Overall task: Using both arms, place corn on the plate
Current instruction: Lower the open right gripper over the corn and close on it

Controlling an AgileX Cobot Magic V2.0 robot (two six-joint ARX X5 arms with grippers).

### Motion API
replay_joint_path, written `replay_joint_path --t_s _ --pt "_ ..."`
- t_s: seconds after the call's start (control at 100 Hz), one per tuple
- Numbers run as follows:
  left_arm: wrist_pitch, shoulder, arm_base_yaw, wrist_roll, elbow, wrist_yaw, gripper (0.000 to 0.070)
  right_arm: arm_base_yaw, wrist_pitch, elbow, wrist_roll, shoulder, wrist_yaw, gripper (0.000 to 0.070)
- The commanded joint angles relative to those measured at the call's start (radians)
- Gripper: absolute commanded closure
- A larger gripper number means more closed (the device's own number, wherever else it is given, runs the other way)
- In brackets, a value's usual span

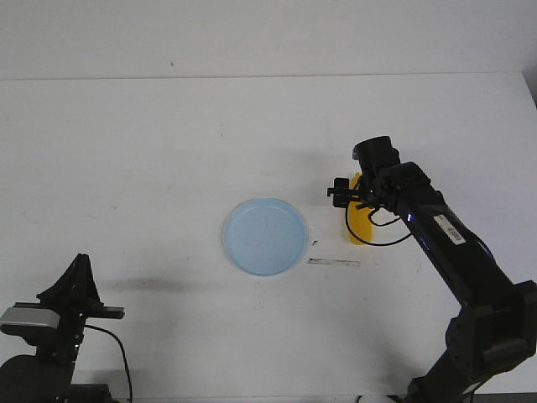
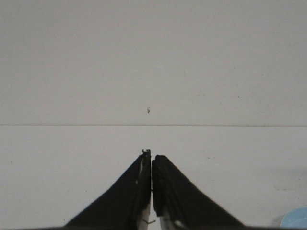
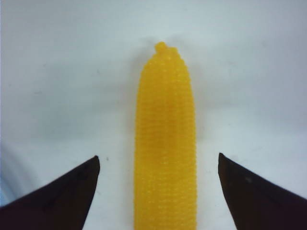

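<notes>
Corn [image 3: 165, 143] lies between spread right claw [image 3: 158, 165] fingers, beside plate [image 1: 265, 236].

The yellow-orange plastic-looking corn cob [image 3: 165, 143] is showing a bumpy, slightly glossy surface. The round light blue plastic plate [image 1: 265, 236] is looking smooth and translucent. The white table [image 1: 151, 151] is appearing matt. The black gripper fingers [image 3: 249, 196] are looking matt.
</notes>
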Motion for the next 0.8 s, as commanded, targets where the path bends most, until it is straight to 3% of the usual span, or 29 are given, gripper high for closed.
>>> replay_joint_path --t_s 0.0,0.45,0.52,0.63,0.79 --pt "0.011 -0.002 0.001 0.008 0.013 -0.001 0.0699 0.002 0.005 0.016 0.010 0.040 0.000 0.0140" --pt "0.011 -0.002 0.001 0.008 0.013 -0.001 0.0699 -0.016 -0.003 0.011 0.001 0.145 -0.002 0.0150" --pt "0.011 -0.002 0.001 0.008 0.013 -0.001 0.0699 -0.024 -0.007 0.010 -0.003 0.148 -0.012 0.0194" --pt "0.011 -0.002 0.001 0.008 0.013 -0.001 0.0699 -0.027 -0.008 0.006 -0.004 0.148 -0.021 0.0330" --pt "0.011 -0.002 0.001 0.008 0.013 -0.001 0.0699 -0.026 -0.018 0.006 -0.021 0.150 -0.031 0.0361"
